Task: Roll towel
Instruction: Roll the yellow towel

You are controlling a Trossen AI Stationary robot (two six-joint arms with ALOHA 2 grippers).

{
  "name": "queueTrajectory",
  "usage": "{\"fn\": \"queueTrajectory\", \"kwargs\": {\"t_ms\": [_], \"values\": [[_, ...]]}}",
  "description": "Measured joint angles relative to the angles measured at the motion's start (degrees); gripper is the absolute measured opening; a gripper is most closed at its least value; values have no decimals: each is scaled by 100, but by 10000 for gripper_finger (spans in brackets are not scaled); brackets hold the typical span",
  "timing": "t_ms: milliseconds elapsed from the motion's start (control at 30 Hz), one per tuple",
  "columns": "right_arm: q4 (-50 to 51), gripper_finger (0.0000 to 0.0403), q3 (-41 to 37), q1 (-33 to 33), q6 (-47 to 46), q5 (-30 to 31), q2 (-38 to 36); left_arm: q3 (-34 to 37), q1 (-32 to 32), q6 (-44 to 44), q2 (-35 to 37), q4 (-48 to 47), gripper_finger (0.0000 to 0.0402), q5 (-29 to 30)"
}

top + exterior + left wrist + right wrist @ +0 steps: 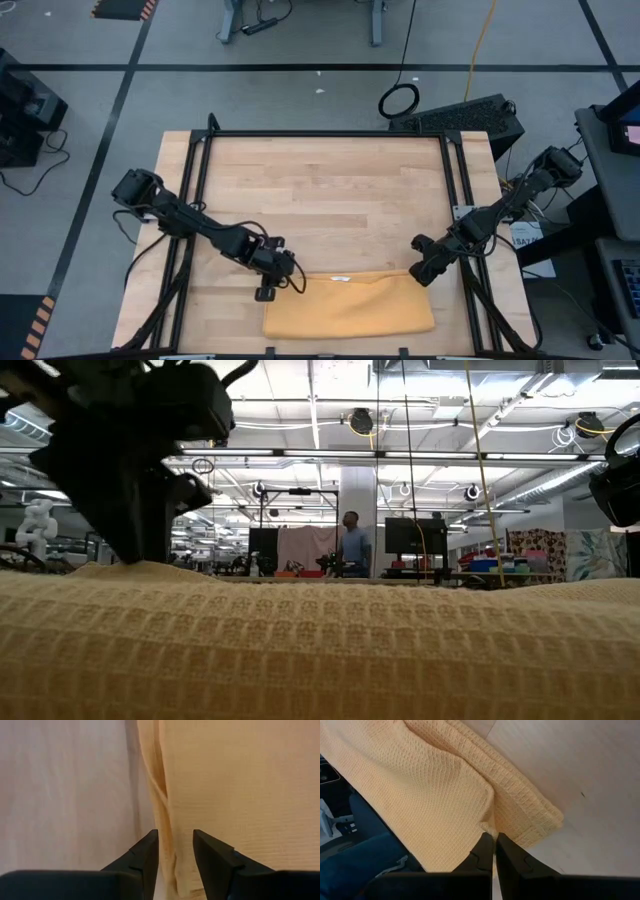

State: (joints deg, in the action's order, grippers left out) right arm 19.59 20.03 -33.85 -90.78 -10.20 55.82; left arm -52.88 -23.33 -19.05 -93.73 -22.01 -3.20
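Towel (pixel 349 304) lies folded along the table's (pixel 320 190) near edge. At its left end the left gripper (pixel 266 291) hovers with fingers partly apart, straddling the cloth's folded edge without pinching it. At the right end the right gripper (pixel 494 851) is clamped onto a corner; its fingertips hide the pinched fold.

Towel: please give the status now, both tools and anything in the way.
Left tool open, astride the towel left edge. Right tool shut on a lifted towel corner. Towel folded at the table front edge, not rolled. Nothing in the way.
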Motion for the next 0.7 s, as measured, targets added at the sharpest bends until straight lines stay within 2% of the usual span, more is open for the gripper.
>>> {"fn": "queueTrajectory", "kwargs": {"t_ms": [400, 500, 700], "values": [[1, 0, 0, 0, -2, -2, -1, -2, -15, 327, -147, 165, 116, -139], [1, 0, 0, 0, -4, -1, -1, -2, -61, 316, -108, 177, 90, -73], [-3, 0, 0, 1, -46, 149, -1, -81, -160, 177, -101, 194, 9, -71]]}}
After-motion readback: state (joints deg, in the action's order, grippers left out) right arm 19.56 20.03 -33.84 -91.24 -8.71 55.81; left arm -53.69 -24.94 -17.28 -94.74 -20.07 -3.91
